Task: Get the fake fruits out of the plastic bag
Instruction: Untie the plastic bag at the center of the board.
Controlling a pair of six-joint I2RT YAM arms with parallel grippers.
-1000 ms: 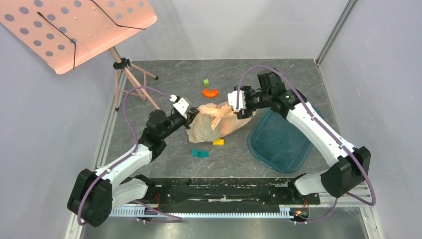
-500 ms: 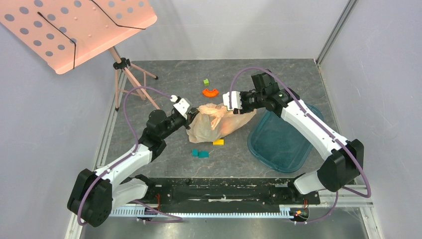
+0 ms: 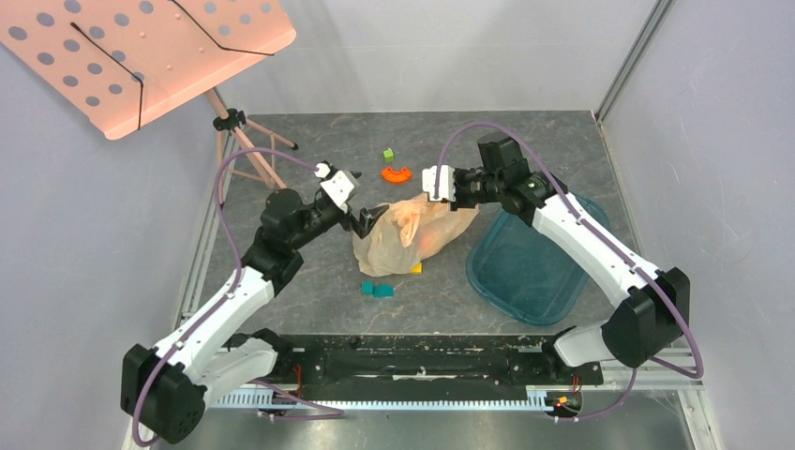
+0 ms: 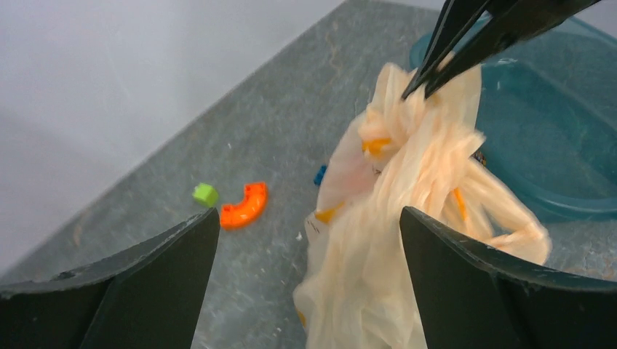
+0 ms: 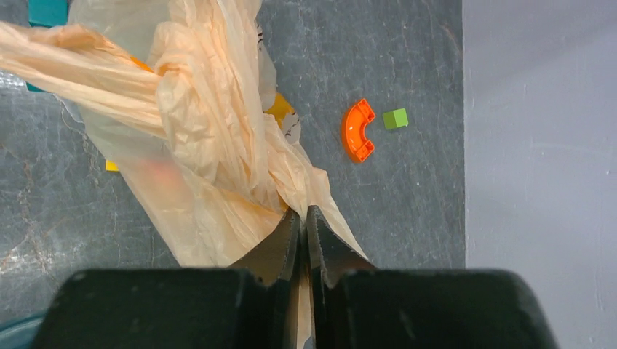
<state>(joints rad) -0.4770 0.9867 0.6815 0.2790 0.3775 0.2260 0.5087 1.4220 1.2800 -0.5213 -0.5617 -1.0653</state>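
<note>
The plastic bag (image 3: 409, 234), crinkly pale peach, lies slumped mid-table. One of the fake fruits shows only as a reddish glow through the film (image 3: 434, 240) (image 5: 157, 171); the other is hidden. My right gripper (image 3: 444, 196) is shut on a bunched fold at the bag's far edge, and the film passes between the closed fingertips (image 5: 302, 212). My left gripper (image 3: 367, 220) stands open at the bag's left side. In the left wrist view its wide-apart fingers (image 4: 307, 215) frame the bag (image 4: 407, 196) without pinching it. The right gripper's fingertips (image 4: 434, 75) hold the bag's top.
A teal tray (image 3: 525, 272) lies right of the bag. An orange curved piece (image 3: 397, 173) and a green block (image 3: 388, 155) sit behind it. A yellow block (image 3: 413, 268) and teal blocks (image 3: 378, 290) lie in front. A music stand's tripod (image 3: 242, 141) stands far left.
My left gripper has opened, let go of the bag and risen. My right gripper has closed on the bag's far edge and shifted slightly left. The bag has slumped lower.
</note>
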